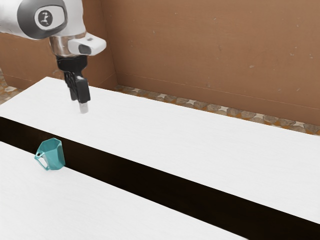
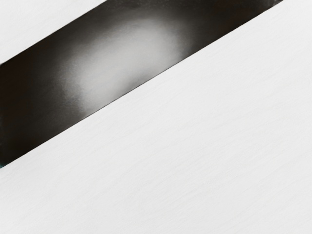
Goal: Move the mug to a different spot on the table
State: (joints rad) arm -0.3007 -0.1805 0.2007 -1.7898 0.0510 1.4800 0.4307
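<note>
A small teal faceted mug point(image 1: 50, 153) stands on the near white table surface point(image 1: 100, 210), right at the edge of a dark band, at the exterior view's left. Its handle points toward the exterior view's lower left. My gripper point(image 1: 84, 107) hangs above the far white surface, pointing down, well above and behind the mug and a little to its right in the exterior view. Nothing is held in it. The wrist view looks down on the white table surface point(image 2: 204, 161) and the dark band point(image 2: 97, 78).
A dark glossy band point(image 1: 150, 175) runs diagonally across the table between its two white parts. Brown walls point(image 1: 215, 45) close off the back, with a pebbled floor strip point(image 1: 240, 112) at their foot. The far white surface point(image 1: 210, 145) stretches toward the exterior view's right.
</note>
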